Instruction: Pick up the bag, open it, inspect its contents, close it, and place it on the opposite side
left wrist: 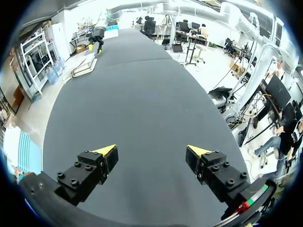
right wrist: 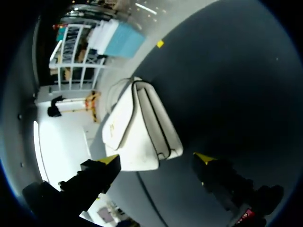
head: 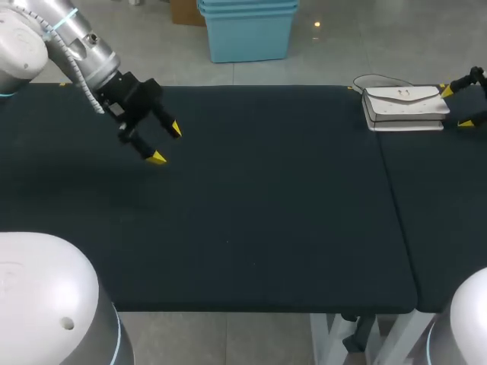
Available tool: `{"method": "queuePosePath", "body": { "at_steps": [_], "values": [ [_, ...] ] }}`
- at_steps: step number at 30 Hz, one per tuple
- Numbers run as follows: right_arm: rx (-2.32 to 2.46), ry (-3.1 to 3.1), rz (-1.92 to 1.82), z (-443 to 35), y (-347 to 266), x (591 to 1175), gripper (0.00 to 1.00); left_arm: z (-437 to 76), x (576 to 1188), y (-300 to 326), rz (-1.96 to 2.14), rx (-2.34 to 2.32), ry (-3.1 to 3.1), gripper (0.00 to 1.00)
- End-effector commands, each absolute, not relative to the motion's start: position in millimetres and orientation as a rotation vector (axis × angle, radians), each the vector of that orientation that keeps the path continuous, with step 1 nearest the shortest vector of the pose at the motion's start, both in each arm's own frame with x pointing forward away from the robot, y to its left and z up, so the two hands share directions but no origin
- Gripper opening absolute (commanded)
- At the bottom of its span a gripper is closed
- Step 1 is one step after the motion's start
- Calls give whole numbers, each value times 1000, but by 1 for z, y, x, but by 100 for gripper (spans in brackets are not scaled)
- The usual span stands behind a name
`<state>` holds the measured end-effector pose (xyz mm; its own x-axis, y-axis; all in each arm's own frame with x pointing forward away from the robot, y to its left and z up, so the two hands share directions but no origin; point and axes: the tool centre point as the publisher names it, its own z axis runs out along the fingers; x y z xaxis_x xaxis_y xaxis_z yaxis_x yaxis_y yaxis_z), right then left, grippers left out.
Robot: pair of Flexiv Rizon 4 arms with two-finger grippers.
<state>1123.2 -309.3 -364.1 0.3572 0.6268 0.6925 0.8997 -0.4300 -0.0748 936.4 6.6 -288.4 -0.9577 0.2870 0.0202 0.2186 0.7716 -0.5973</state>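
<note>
A white flap bag [head: 404, 107] with a thin strap lies closed on the dark table at the far right. My right gripper [head: 456, 106] stands open just to the right of it, one yellow tip near the bag's far corner, the other near its front corner. From the right wrist view the bag [right wrist: 139, 127] lies just ahead of the open right gripper [right wrist: 156, 158], with its near end reaching in between the tips; I see no contact. My left gripper [head: 166, 143] hangs open over the table's left part, far from the bag. The left gripper [left wrist: 151, 151] holds nothing, and the bag [left wrist: 85, 66] shows far ahead.
The dark table [head: 266, 213] is made of two parts, with a seam [head: 396, 198] running front to back under the bag's left part. Its front edge is near the bottom of the head view.
</note>
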Motion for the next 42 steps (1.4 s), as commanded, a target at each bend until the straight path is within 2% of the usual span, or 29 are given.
{"method": "queuePosePath", "body": {
  "at_steps": [1, 8, 10, 11, 13, 14, 16, 19, 23, 26, 31, 36, 42],
  "values": [
    [-2125, -1346, -779, -369, -317, 1146, 100, -289, 938, 7, 944, -411, -2849, 100],
    [-2106, -1359, -798, -368, -322, 1163, 100, -289, 938, 7, 944, -411, -2849, 100],
    [-2102, -1367, -797, -367, -321, 1166, 87, -289, 938, 7, 944, -411, -2849, 100],
    [-2097, -1368, -795, -368, -321, 1168, 84, -289, 938, 7, 944, -411, -2849, 100],
    [-2085, -1373, -790, -369, -319, 1170, 69, -289, 938, 7, 944, -411, -2849, 100],
    [-2082, -1371, -791, -370, -319, 1171, 48, -289, 938, 7, 944, -411, -2849, 100],
    [-2077, -1377, -782, -371, -317, 1173, 42, -289, 938, 7, 944, -411, -2849, 100],
    [-2070, -1387, -764, -373, -314, 1176, 45, -289, 938, 7, 944, -411, -2849, 100],
    [-2060, -1380, -759, -376, -313, 1178, 39, -289, 938, 7, 944, -411, -2849, 100],
    [-2049, -1384, -749, -378, -311, 1178, 39, -289, 938, 7, 944, -411, -2849, 100],
    [-2025, -1387, -726, -380, -308, 1177, 27, -289, 938, 7, 944, -411, -2849, 100],
    [-1995, -1388, -705, -381, -307, 1177, 21, -289, 938, 7, 944, -411, -2849, 100],
    [-1972, -1388, -656, -381, -304, 1176, 27, -289, 938, 7, 944, -411, -2849, 100]
  ]
}}
